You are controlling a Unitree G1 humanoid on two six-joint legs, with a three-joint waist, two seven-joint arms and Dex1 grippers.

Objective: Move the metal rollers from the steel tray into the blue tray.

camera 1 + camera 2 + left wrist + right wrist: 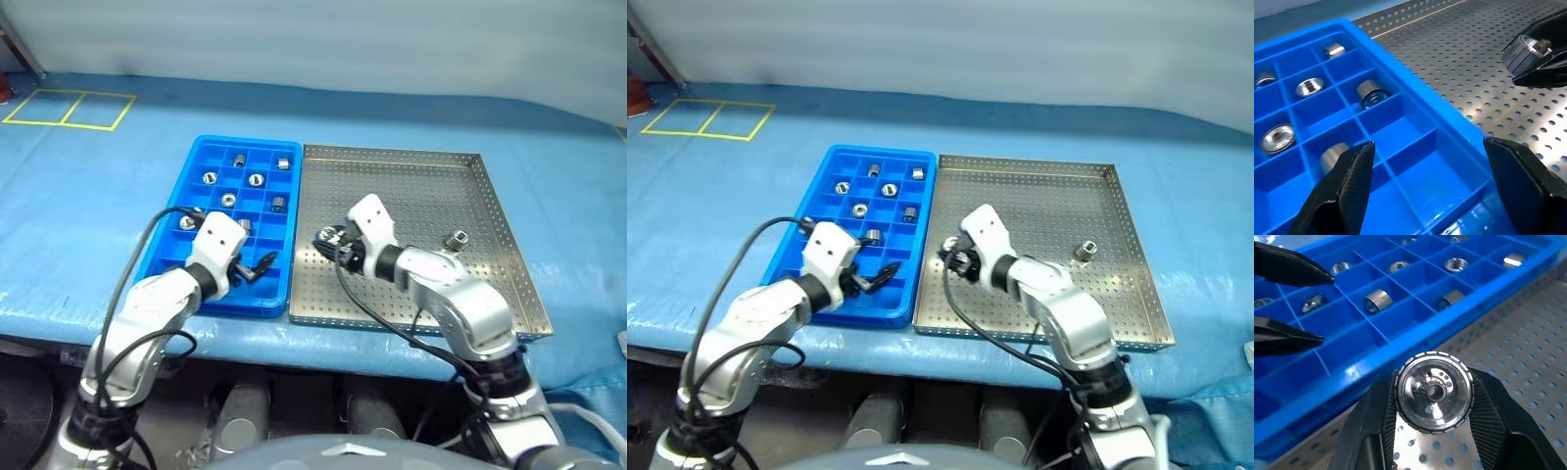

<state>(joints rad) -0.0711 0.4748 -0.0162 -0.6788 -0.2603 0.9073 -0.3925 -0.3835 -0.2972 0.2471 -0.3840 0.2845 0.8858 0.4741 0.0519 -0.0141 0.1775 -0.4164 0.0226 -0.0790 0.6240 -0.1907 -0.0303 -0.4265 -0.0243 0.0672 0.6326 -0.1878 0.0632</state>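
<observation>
Clamped between the right gripper's (1433, 431) two fingers is one of the metal rollers (1433, 391), carried over the steel tray (490, 211) close to that tray's edge nearest the blue tray (167, 235). Beyond the held roller runs the blue rim, and past it lie compartments, several already holding rollers and several bare. One lone roller (456, 238) sits on the perforated steel well off to the gripper's right. Across the rim, the left gripper (1435, 191) hangs spread wide over the blue tray's near compartments, gripping nothing.
</observation>
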